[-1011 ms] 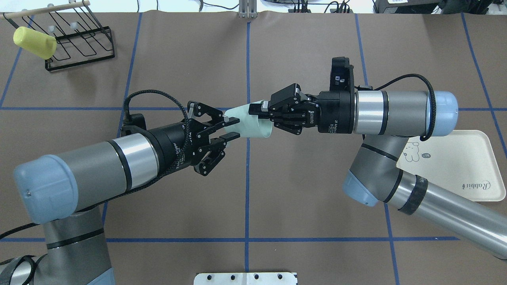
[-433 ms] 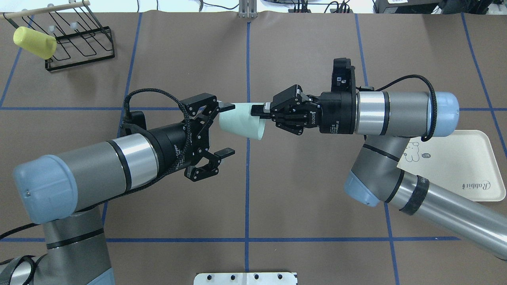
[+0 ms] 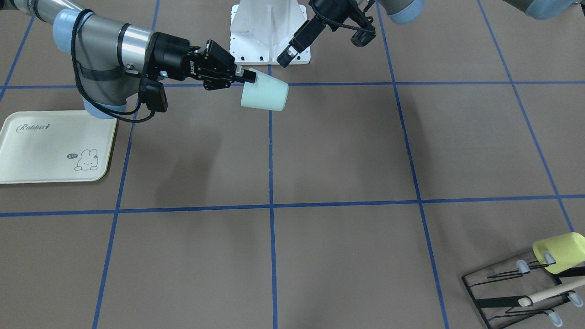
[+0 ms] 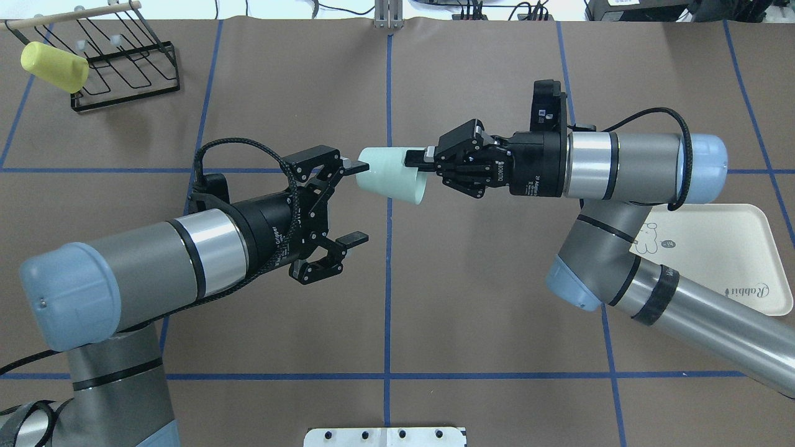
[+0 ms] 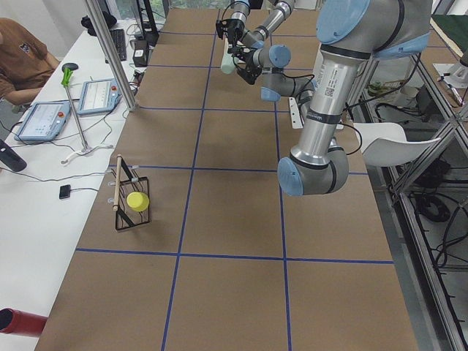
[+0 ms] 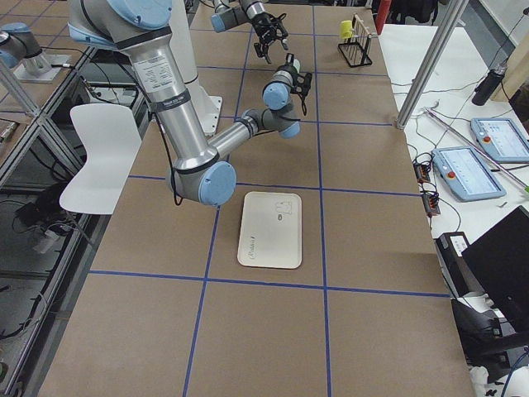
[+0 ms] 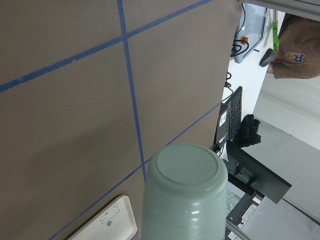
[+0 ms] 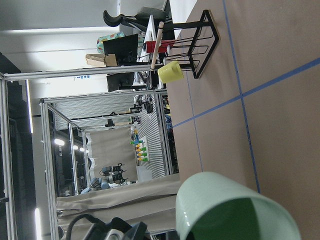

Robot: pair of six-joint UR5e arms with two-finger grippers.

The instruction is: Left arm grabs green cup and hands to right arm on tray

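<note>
The pale green cup hangs on its side above the middle of the table. Its mouth faces my right gripper, which is shut on the rim, one finger inside the cup. The left gripper is open, just left of the cup's base, with nothing between its fingers. In the front-facing view one left fingertip is apart from the cup. The left wrist view shows the cup's base, and the right wrist view its rim. The cream tray lies under the right arm.
A black wire rack with a wooden rod stands at the table's far left corner, a yellow-green cup hung on it. A white base plate sits at the robot's edge. A person sits at a side desk.
The left gripper opened and let go of the green cup, drawing back a little. The right arm, still shut on the rim, carried the cup slightly right and farther from the robot.
</note>
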